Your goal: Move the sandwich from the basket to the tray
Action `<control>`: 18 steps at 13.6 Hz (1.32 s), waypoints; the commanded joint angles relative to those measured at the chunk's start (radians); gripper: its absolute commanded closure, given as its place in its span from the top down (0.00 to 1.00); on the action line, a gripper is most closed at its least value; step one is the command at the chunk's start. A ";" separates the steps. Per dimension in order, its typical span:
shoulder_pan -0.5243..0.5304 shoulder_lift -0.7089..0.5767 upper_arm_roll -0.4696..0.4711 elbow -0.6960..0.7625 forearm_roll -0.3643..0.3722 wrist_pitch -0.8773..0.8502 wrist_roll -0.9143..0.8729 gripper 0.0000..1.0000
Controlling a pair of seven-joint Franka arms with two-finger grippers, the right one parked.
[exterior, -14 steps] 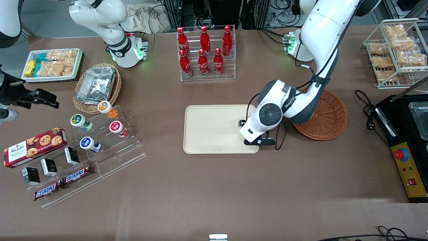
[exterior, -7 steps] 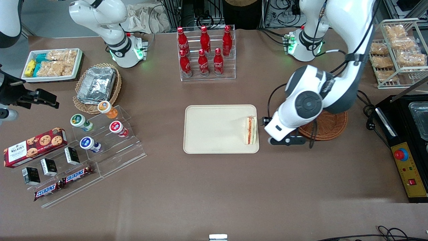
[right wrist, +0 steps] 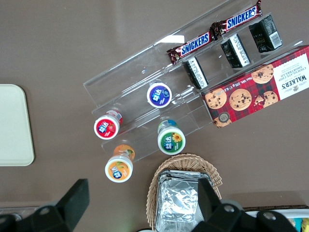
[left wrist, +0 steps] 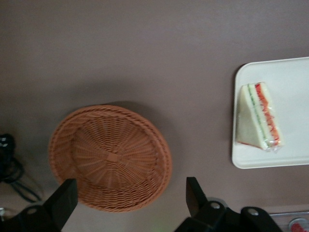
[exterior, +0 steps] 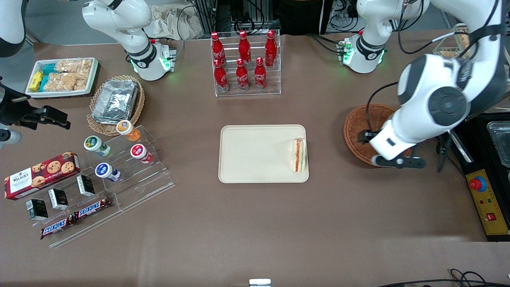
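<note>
Front view: sandwich (exterior: 299, 155) flat on tray (exterior: 255, 153), at the edge nearest basket (exterior: 358, 123) (filling stripe showing); tool (exterior: 364, 136) over the basket, well apart from the sandwich. Left wrist view: tool (left wrist: 128, 195) fingers (left wrist: 65, 195) spread apart, holding nothing, above the bare basket (left wrist: 110, 157) on the desk (left wrist: 145, 48); sandwich (left wrist: 258, 116) on tray (left wrist: 289, 87).

Front view overhead; wrist views face tabletop; tray (exterior: 255, 153) shared

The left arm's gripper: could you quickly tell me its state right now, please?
Gripper: open and empty, above the basket; the sandwich lies on the tray.
</note>
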 commanded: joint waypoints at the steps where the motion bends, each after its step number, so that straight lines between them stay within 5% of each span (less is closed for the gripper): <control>1: 0.003 -0.064 0.055 0.011 0.012 -0.050 0.087 1.00; 10: 0.045 -0.081 0.127 0.263 -0.004 -0.177 0.207 1.00; 18: 0.048 -0.071 0.126 0.265 -0.005 -0.177 0.198 1.00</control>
